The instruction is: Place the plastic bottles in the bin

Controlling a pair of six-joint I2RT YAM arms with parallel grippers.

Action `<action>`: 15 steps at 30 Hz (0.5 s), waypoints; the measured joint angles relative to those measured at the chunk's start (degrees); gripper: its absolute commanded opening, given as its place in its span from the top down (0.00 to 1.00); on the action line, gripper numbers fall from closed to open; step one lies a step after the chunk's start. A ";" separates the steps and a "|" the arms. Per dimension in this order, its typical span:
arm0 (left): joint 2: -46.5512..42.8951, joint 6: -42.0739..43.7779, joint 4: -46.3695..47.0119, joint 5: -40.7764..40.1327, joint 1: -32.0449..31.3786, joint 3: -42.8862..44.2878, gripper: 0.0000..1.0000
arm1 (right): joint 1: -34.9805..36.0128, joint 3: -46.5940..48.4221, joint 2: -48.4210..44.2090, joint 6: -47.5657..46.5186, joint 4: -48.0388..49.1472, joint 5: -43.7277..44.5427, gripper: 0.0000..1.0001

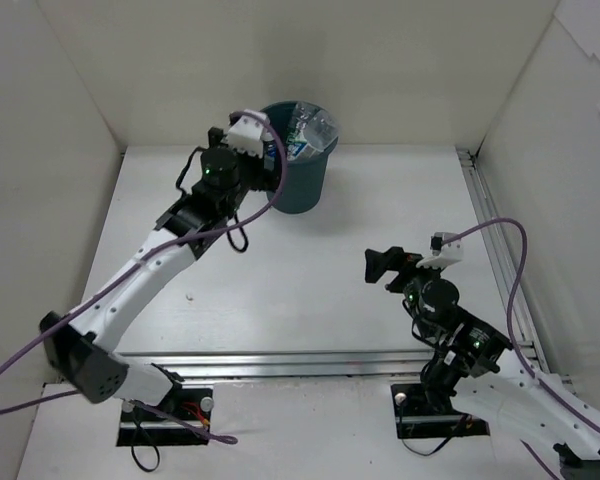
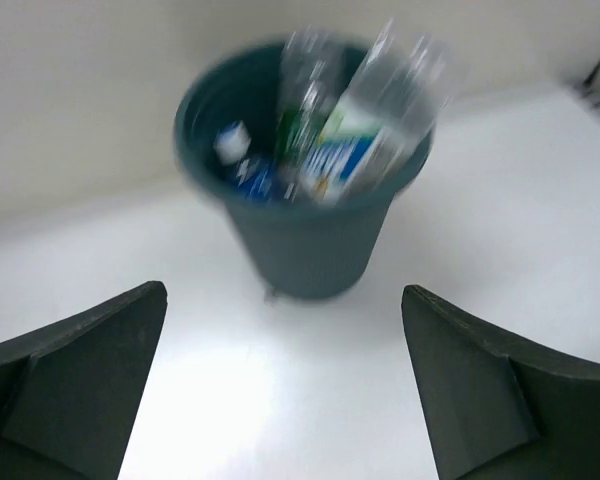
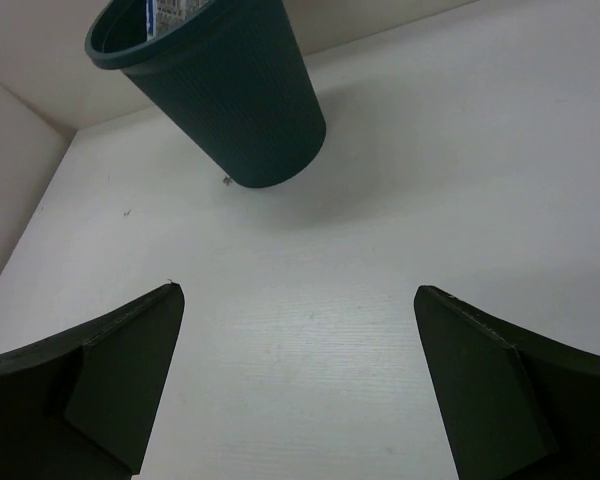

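**Inspector:** Start with the overhead view. What did you record?

**Operator:** I recorded the left gripper (image 1: 268, 152) off the near-left rim of the bin (image 1: 302, 188), clearly short of it. I could not judge its jaws from that view. The plastic bottles (image 1: 312, 132) stood inside the bin, beyond that gripper, with necks and labels above the rim. The right gripper (image 1: 375, 266) hung over the table (image 1: 280, 290) with its jaws parted. The bin lay well apart from it, ahead and to its left.

**Inspector:** And the left wrist view?

**Operator:** That frame was blurred. I saw the left gripper (image 2: 283, 292) released, with both fingers (image 2: 90, 370) spread wide. The bin (image 2: 310, 250) stood upright straight ahead of them, near. The plastic bottles (image 2: 352, 150) were inside it, leaning toward its right wall and rising past the rim. Blue and green labels showed, but I could not count the bottles.

**Inspector:** The right wrist view?

**Operator:** The right gripper (image 3: 298, 290) was likewise released, its fingers (image 3: 500, 400) wide apart over the table (image 3: 400, 200). The bin (image 3: 242, 110) stood ahead and to the left of the fingers, well apart from them. Of the plastic bottles (image 3: 170, 12), only a strip of label showed at the rim.
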 measured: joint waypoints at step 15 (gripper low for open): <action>-45.00 -16.50 -13.05 -19.82 -8.39 -44.30 0.00 | 0.70 7.39 6.64 -0.70 -10.01 -1.84 0.02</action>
